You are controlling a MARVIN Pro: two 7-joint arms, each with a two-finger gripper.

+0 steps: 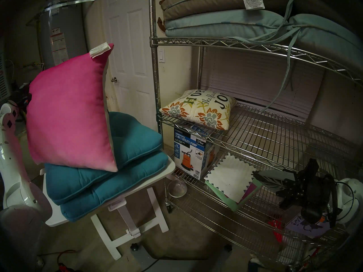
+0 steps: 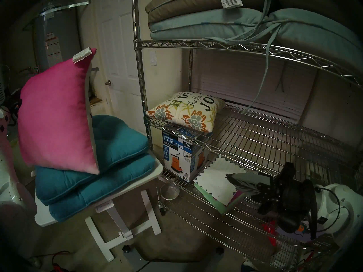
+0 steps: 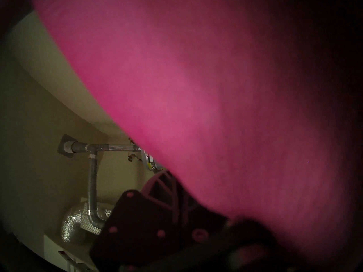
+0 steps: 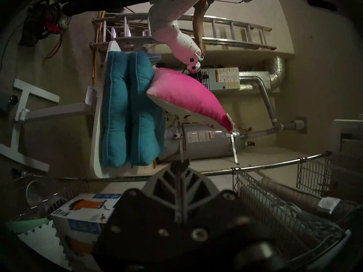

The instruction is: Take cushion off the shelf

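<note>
A pink cushion (image 1: 68, 112) stands on edge, tilted, left of the chrome wire shelf (image 1: 255, 47). Its lower corner touches the upper of two teal seat cushions (image 1: 121, 148) stacked on a small white table (image 1: 170, 166). My left gripper (image 1: 29, 98) is shut on the pink cushion's left edge; in the left wrist view one finger (image 3: 167, 187) presses into the pink fabric (image 3: 196, 89). A floral cushion (image 1: 198, 110) with lettering lies on the shelf's middle tier, at its left end. My right gripper (image 1: 255, 174) is shut on nothing, low in front of the shelf's right part.
Grey and pale blue seat pads (image 1: 216, 24) with dangling ties fill the top tier. A pump box (image 1: 192, 153) and paper sheets (image 1: 231, 179) sit on the lower tier, with a clear bowl (image 1: 176, 188) low at the shelf's left end. A water heater (image 1: 62, 30) and a white door (image 1: 129, 49) stand behind.
</note>
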